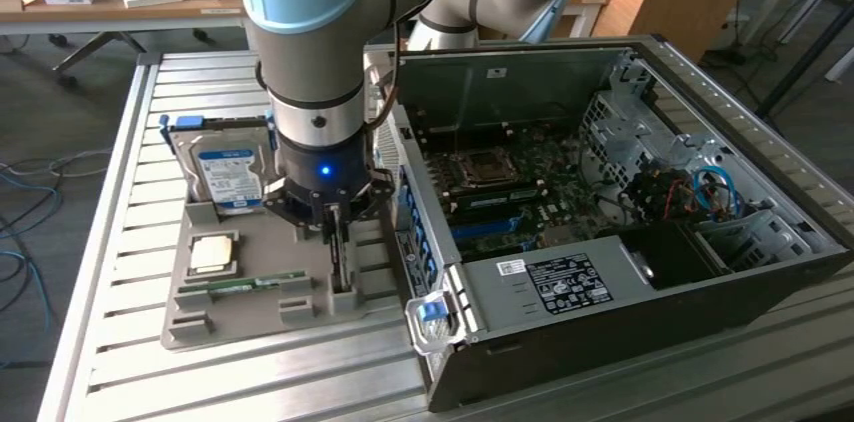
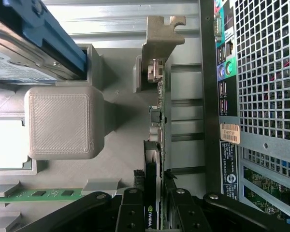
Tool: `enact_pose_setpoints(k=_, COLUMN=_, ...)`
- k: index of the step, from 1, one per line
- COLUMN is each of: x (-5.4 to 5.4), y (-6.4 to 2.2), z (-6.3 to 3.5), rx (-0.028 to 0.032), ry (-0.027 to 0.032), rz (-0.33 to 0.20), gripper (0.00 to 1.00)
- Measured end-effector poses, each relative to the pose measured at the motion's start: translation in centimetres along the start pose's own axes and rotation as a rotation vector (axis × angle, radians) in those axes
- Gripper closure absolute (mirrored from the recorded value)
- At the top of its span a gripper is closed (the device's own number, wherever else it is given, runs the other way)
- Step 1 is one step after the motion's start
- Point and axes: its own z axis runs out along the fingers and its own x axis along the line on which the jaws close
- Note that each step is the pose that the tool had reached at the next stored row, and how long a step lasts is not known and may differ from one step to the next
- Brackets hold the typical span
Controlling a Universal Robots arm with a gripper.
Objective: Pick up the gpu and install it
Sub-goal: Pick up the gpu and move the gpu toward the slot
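Pick-up step: gripper [image 2: 153, 215] jaws appear part open around upright gpu [image 2: 159, 126] in tray [image 2: 121, 171]; lifting likely needs a straight pull.

The arm [image 1: 314, 32] stands vertical, its wrist straight, with the tool [image 1: 334, 242] pointing straight down, set low.

NVIDIA logo [image 2: 150, 212] on gpu [image 2: 152, 180]; case sticker [image 2: 229, 133] lettering unreadable.
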Motion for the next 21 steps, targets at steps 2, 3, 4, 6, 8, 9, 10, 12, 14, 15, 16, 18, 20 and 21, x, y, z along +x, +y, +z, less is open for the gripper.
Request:
enact_pose_setpoints(k=2, x=0.00, y=0.00, z=0.00, rx=0.0000, ry=0.0000, rz=0.000, gripper=0.74)
enact_pose_setpoints(k=3, x=0.00, y=0.00, z=0.00, rx=0.0000, ry=0.0000, rz=0.000, gripper=0.74)
enact_pose_setpoints(k=4, x=0.00, y=0.00, z=0.00, rx=0.0000, ry=0.0000, rz=0.000, gripper=0.74)
enact_pose_setpoints(k=6, x=0.00, y=0.00, z=0.00, rx=0.0000, ry=0.0000, rz=0.000, gripper=0.74)
enact_pose_setpoints(k=8, x=0.00, y=0.00, z=0.00, rx=0.0000, ry=0.0000, rz=0.000, gripper=0.74)
enact_pose_setpoints(k=9, x=0.00, y=0.00, z=0.01, rx=-0.0001, ry=-0.0001, rz=0.000, gripper=0.74)
enact_pose_setpoints(k=10, x=0.00, y=0.00, z=0.00, rx=-0.0002, ry=0.0001, rz=-0.002, gripper=0.74)
enact_pose_setpoints(k=12, x=0.01, y=0.00, z=0.00, rx=-0.0004, ry=0.0005, rz=-0.013, gripper=0.74)
enact_pose_setpoints(k=14, x=0.00, y=0.00, z=0.00, rx=-0.0007, ry=0.0009, rz=-0.023, gripper=0.74)
enact_pose_setpoints(k=15, x=0.00, y=0.00, z=0.00, rx=-0.0009, ry=0.0011, rz=-0.026, gripper=0.74)
enact_pose_setpoints(k=16, x=0.00, y=0.00, z=0.00, rx=-0.0009, ry=0.0011, rz=-0.026, gripper=0.74)
enact_pose_setpoints(k=18, x=0.00, y=0.00, z=0.00, rx=-0.0008, ry=0.0012, rz=-0.027, gripper=0.74)
enact_pose_setpoints(k=20, x=0.00, y=0.00, z=0.00, rx=-0.0009, ry=0.0011, rz=-0.027, gripper=0.74)
enact_pose_setpoints(k=21, x=0.00, y=0.00, z=-0.01, rx=-0.0010, ry=0.0010, rz=-0.027, gripper=0.74)
